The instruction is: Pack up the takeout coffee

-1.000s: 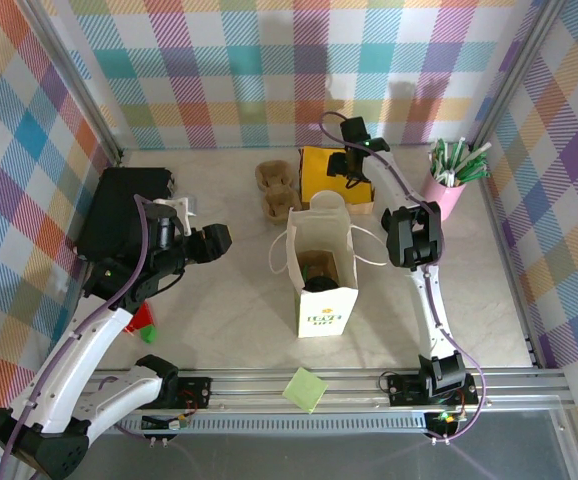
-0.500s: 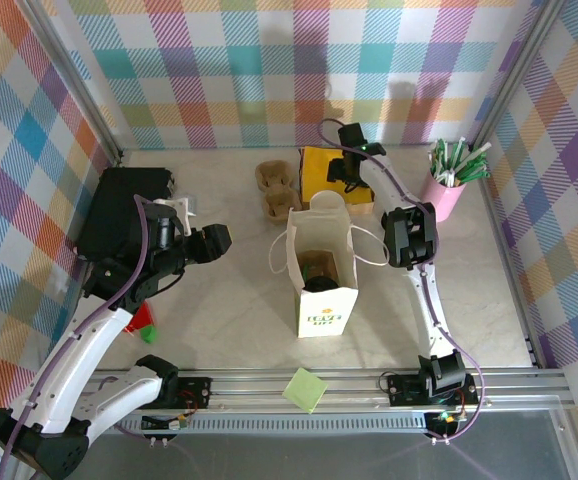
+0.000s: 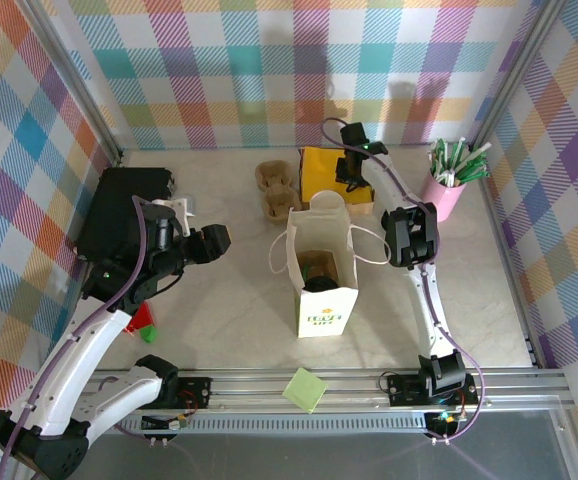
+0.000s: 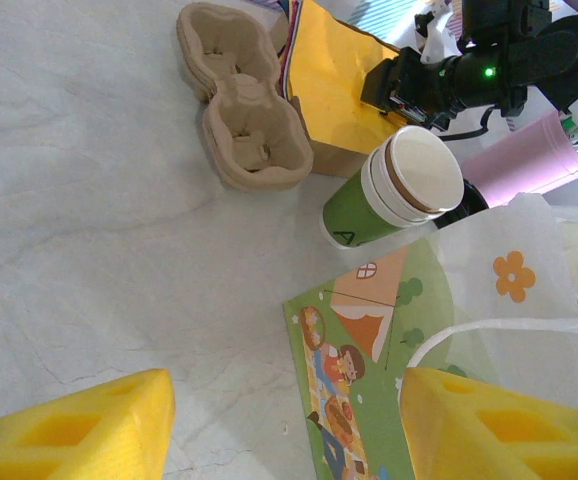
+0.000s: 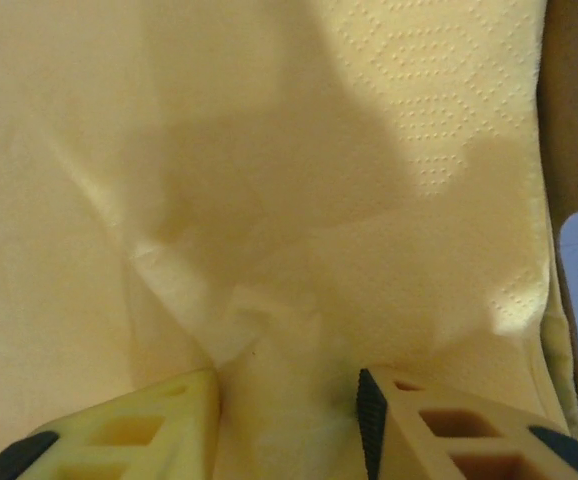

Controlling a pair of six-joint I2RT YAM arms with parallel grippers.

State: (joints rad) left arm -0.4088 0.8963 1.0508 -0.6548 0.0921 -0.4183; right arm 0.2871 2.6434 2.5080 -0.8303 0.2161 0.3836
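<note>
Two fingers (image 5: 119, 430) flank a puckered napkin (image 5: 269, 150), right wrist close-up.

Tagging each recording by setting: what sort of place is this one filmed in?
Probably a lab cell staged as a takeout counter: plaid walls on a metal frame, a paper bag, a cardboard cup carrier and stacked paper cups.

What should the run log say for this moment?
left gripper open, empty, left of paper bag | right gripper part-open, down on yellow napkin, paper puckered in its gap | bag upright, mouth open
</note>
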